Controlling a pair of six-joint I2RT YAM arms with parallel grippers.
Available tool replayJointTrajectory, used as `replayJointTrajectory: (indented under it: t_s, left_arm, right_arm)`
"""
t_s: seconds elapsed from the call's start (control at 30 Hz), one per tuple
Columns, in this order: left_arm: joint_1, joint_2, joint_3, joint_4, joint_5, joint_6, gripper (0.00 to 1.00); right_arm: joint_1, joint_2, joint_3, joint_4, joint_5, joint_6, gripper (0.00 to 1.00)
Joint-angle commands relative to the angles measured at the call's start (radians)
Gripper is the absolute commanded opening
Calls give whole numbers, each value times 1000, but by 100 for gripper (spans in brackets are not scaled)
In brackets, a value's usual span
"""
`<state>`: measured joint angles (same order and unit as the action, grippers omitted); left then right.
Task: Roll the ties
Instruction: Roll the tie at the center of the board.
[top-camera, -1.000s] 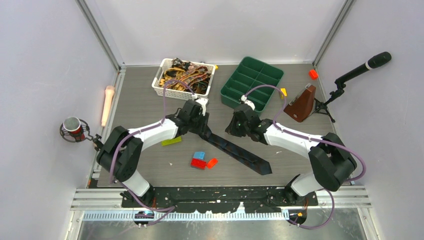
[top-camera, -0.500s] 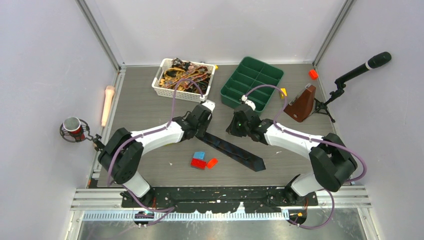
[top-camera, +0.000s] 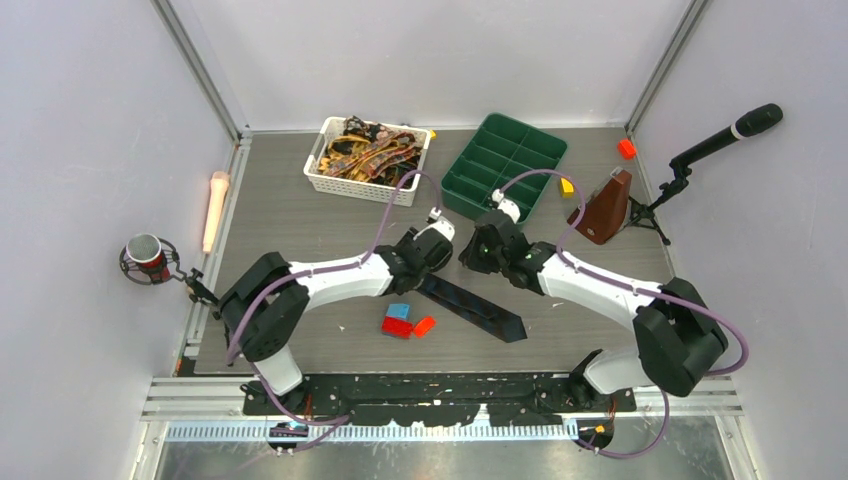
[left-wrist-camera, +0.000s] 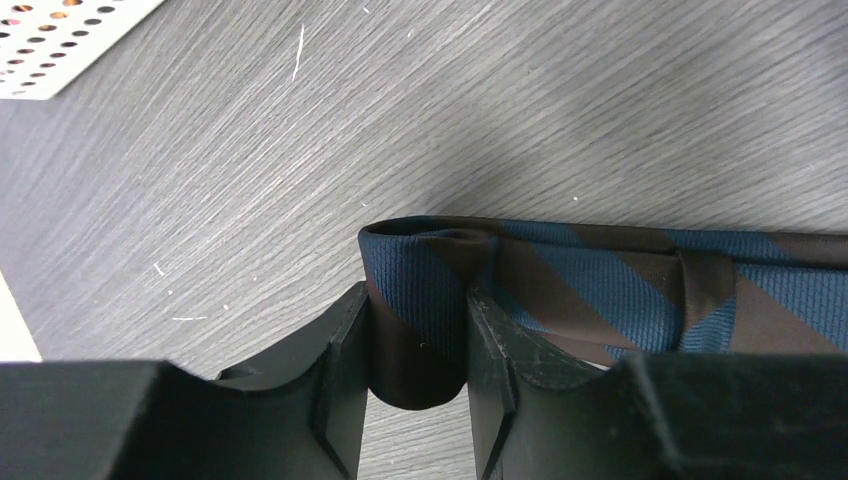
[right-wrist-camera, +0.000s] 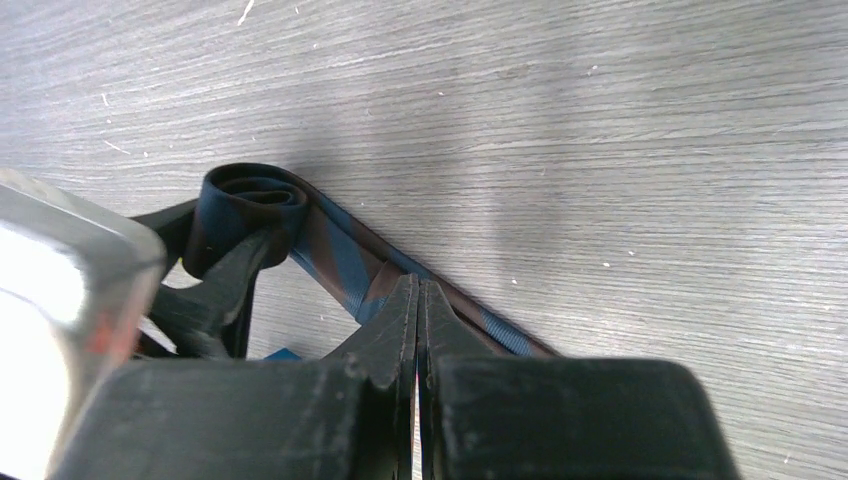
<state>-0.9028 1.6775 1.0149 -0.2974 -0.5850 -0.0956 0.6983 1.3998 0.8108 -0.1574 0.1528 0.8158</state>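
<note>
At the far left of centre, a white basket (top-camera: 355, 187) holds a heap of patterned ties (top-camera: 368, 155). Near the middle of the desk (top-camera: 290, 220), the left tool (left-wrist-camera: 415, 335) grasps the rolled end of the navy striped tie (left-wrist-camera: 600, 290), with the coil between its fingers. The rest of the tie lies flat, running right and nearward. Just to the right, the right tool (right-wrist-camera: 418, 300) is clenched, its tips hovering clear of the strip beside the roll. It pinches no fabric.

R gripper (right-wrist-camera: 418, 298) pinched tight, tips over navy tie (right-wrist-camera: 345, 262); its rolled end sits left, btwn L gripper's fingers (right-wrist-camera: 228, 288), on grey table (right-wrist-camera: 620, 130).
</note>
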Motion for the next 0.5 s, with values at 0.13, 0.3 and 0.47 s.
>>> replayJointTrajectory:
  t_s: [0.13, 0.3, 0.47]
  left_arm:
    - [-67, 44, 50, -29, -114, 17, 42]
    - [-92, 57, 66, -48, -108, 7, 54]
    - [-114, 62, 82, -74, -89, -11, 61]
  right_arm:
    - [2, -74, -19, 25, 75, 11, 0]
    - [3, -78, -24, 25, 77, 13, 0]
    - [3, -81, -28, 25, 80, 15, 0]
